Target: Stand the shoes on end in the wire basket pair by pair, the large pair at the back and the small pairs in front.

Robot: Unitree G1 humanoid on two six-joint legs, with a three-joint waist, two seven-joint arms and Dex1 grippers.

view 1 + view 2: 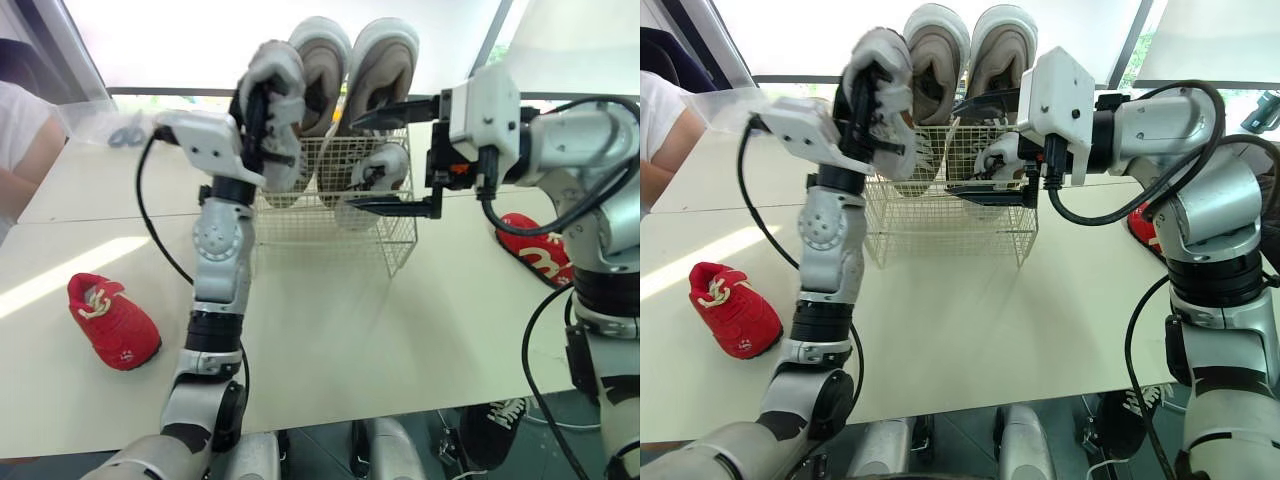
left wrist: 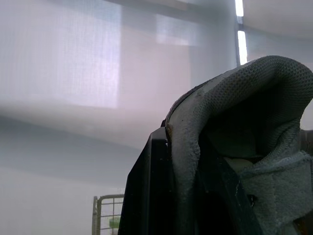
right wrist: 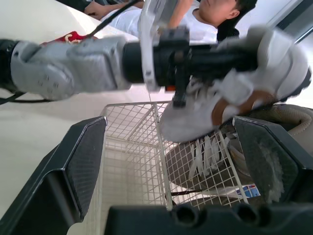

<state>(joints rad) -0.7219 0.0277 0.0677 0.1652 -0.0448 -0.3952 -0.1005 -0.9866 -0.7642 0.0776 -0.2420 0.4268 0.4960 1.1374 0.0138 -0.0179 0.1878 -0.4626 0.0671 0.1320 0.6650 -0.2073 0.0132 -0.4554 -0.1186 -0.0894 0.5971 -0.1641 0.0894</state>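
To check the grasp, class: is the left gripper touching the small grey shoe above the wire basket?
Touching. The left wrist view shows a finger of the left gripper pressed against the heel collar of the small grey shoe.

Large pair (image 1: 352, 75) at basket (image 1: 400, 240) back, small shoe (image 1: 113, 322) left on table (image 1: 330, 330)

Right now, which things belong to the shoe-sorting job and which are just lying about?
Job: white wire basket; large beige shoe pair; small grey shoe held aloft; small grey shoe in basket; two red shoes.
Lying about: clear plastic bag; black sneaker on floor.
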